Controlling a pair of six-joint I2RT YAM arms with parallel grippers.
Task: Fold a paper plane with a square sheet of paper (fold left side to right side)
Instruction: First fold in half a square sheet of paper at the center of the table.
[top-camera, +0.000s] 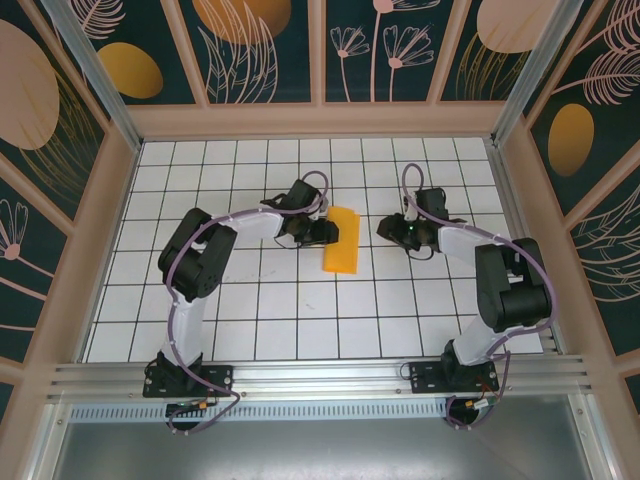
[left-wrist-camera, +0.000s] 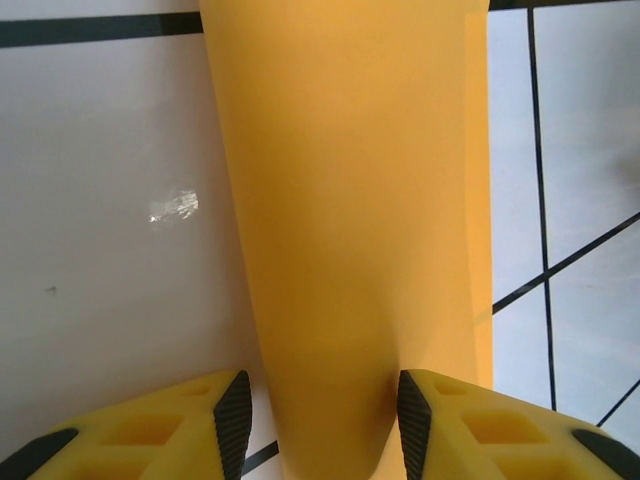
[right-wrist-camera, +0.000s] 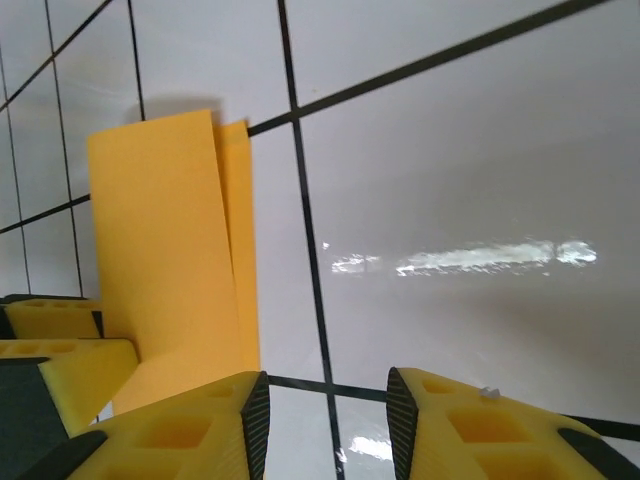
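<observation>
**Top view.** Folded orange-yellow paper (top-camera: 342, 240) flat on the white gridded table (top-camera: 250, 310), a little beyond mid-table and between the two arms; long, narrow, leaning slightly. Left gripper (top-camera: 320, 233) at the paper's left edge; contact not clear from above. Right gripper (top-camera: 386, 228) to the right of the paper, near but apart, with bare tile in the gap. Both arms bent inward from bases on the aluminium rail (top-camera: 320, 378) at the near edge. Patterned wall panels (top-camera: 260, 50) around the table.

**Left wrist view.** Paper running straight away from the camera, filling the space between the yellow fingers (left-wrist-camera: 232, 420) with black pads. Pincer released: jaws parted about the paper's near end, left finger just outside the left edge, right finger over the right margin. Thin strip of a second layer along the paper's right side. Black grid lines (left-wrist-camera: 545, 270) on the table to the right.

**Right wrist view.** Pincer released: jaws parted above bare white tile, nothing between them. Paper left of that gap, lying flat, a broad upper layer overlapping a narrower strip on its right. Left gripper's yellow fingers (right-wrist-camera: 60, 335) at the paper's lower left corner; on top of the paper or beside it, impossible to tell.
</observation>
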